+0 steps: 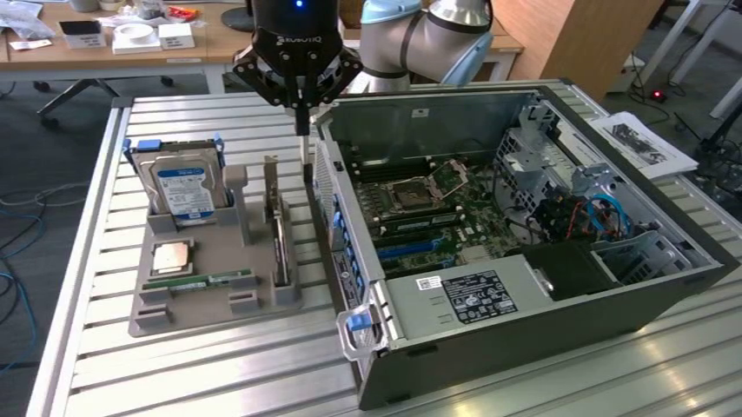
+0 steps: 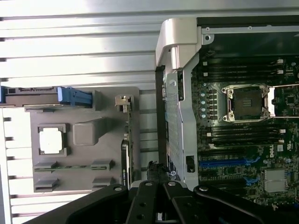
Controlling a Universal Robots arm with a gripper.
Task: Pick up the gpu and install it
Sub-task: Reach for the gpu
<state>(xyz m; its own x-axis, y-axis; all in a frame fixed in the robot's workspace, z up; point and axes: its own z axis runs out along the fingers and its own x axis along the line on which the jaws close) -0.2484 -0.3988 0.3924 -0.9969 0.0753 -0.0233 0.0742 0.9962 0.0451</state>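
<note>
Exterior view: claw (image 1: pixel 304 130) closed tight on nothing, hanging tip-down over the gap between grey holder (image 1: pixel 197 306) and open computer case (image 1: pixel 522 330) on the slatted desk (image 1: pixel 174 373). On edge in the holder's slot nearest the case, just beside the claw: gpu (image 1: pixel 278 230), not gripped. Further toward the exterior view's left, hard drive (image 1: pixel 183 187) upright in the holder.

Bright even light, soft shadows; glare whitens the slatted table (image 2: pixel 70 60) (worst in the wrist view).
</note>
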